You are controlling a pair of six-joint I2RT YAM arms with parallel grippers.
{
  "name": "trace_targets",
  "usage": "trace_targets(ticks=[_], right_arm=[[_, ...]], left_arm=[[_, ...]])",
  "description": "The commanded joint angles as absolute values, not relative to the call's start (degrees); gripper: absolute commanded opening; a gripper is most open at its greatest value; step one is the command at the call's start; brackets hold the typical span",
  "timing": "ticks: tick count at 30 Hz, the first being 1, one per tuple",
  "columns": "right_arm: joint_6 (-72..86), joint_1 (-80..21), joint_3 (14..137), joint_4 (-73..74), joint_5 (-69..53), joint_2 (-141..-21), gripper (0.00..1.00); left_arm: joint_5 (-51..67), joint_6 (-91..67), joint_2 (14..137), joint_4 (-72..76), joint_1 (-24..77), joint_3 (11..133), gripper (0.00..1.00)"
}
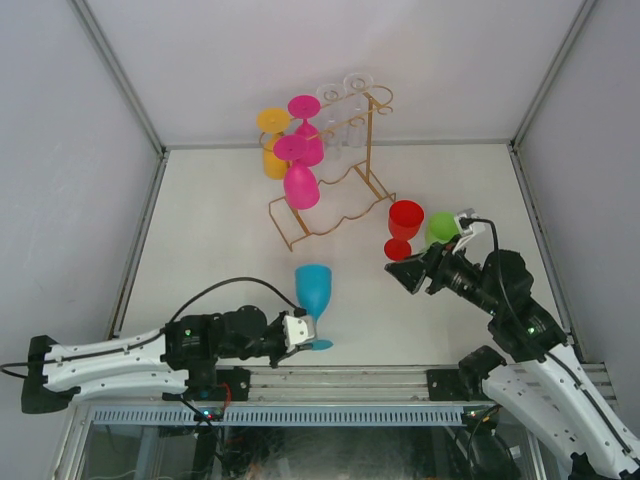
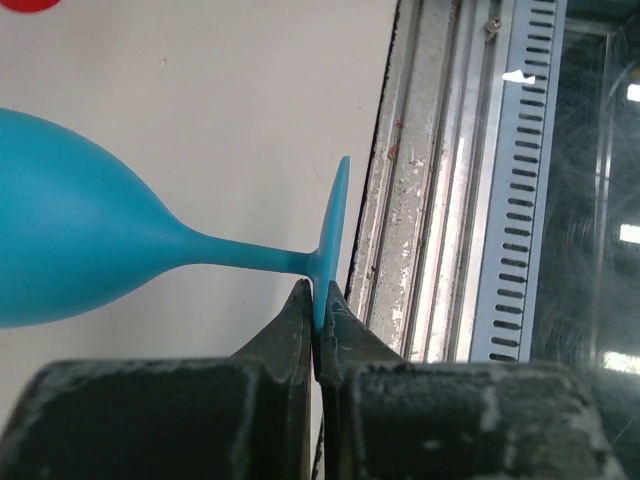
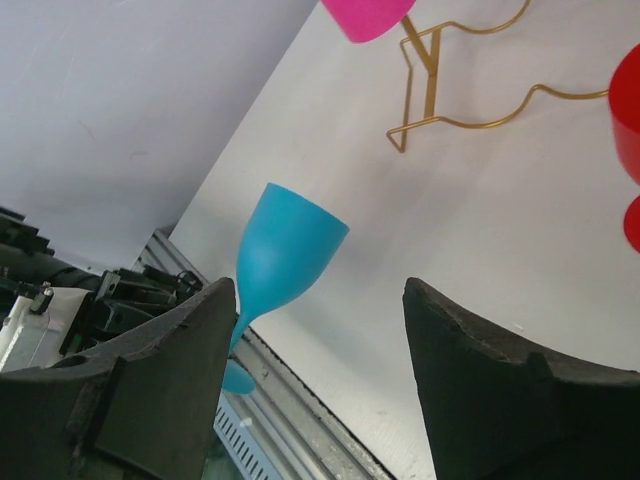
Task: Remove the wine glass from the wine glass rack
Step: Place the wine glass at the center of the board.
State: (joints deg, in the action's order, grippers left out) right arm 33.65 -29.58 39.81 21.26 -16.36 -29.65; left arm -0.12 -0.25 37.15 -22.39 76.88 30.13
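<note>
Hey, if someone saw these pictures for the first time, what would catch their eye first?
The blue glass, pinched by its foot in the left gripper near the front edge of the table. Behind it, the gold rack carries pink glasses, a yellow glass and clear ones. A red glass and a green glass sit by the open right gripper.

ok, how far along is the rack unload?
Done: the red glass and green glass stand on the table, off the rack, beside the open right gripper. In hand: the left gripper is shut on the foot of the blue glass near the table's front edge; can't tell if it's set down. Left: a yellow glass, two pink glasses and clear glasses hang on the rack.
</note>
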Motion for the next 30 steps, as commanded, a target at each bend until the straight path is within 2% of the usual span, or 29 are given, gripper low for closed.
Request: trace_targets(ticks=[1, 11, 16, 24, 30], right_arm=[[34.54, -28.95, 41.23, 19.4, -22.81, -30.97, 0.69], [35.31, -28.89, 41.23, 16.44, -31.81, -35.14, 0.78], [37.56, -29.01, 40.67, 15.22, -34.95, -36.84, 0.83], [38.98, -29.05, 40.56, 13.8, -37.81, -40.23, 0.84], [39.64, -29.93, 40.68, 12.11, -41.89, -44.32, 0.81]], left_arm=[[5.22, 9.12, 36.88, -20.88, 77.58, 31.96, 0.0], [9.82, 17.48, 34.34, -18.65, 77.94, 29.93, 0.0], [9.34, 22.76, 35.62, -24.04, 80.17, 32.75, 0.0], [-0.32, 30.96, 41.86, -28.71, 82.93, 34.27, 0.0], [-3.3, 32.4, 40.27, -23.74, 83.93, 30.69, 0.0]])
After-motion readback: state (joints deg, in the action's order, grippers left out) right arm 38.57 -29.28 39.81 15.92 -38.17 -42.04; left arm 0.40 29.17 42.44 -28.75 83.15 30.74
